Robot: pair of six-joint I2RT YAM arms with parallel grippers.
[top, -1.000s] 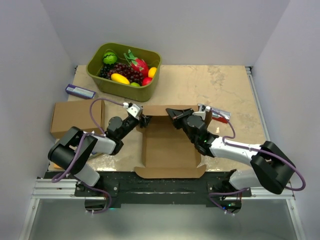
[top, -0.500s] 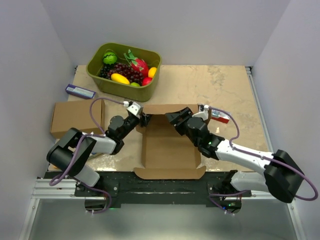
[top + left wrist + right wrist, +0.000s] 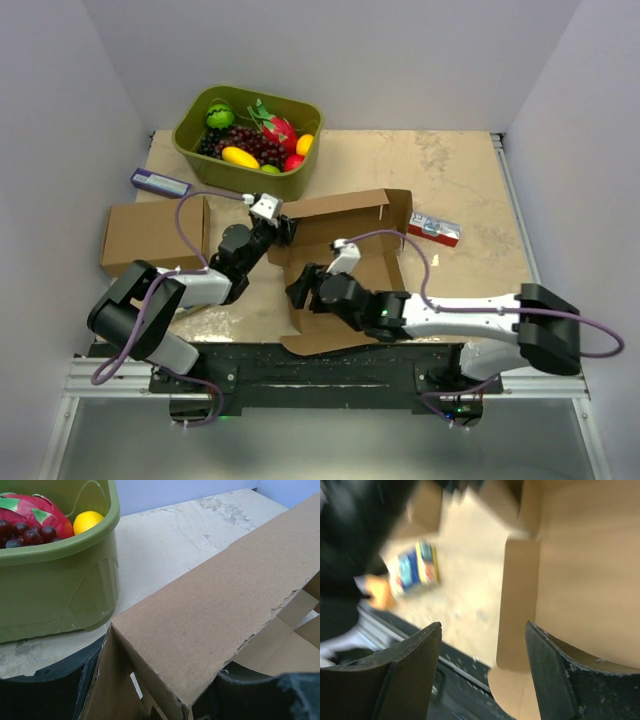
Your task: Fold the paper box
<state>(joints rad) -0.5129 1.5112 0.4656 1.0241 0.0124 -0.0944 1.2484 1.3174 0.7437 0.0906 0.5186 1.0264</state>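
Top external view: the plain brown die-cut cardboard box (image 3: 345, 215) lay mid-way along the near edge of the beige counter (image 3: 450, 165), its far panel standing tilted up. The left pincer (image 3: 283, 228) pinched that panel's left corner, apparently to hold it raised while the sides were folded. The right pincer (image 3: 298, 290), spread and holding nothing, hovered over the box's left side, probably placed to take the side flap next.

Paper box (image 3: 200, 620): matt brown cardboard, fibrous torn edge. Tub (image 3: 55, 585): smooth green plastic, slight sheen. Tabletop (image 3: 165, 535): mottled, scuffed beige.
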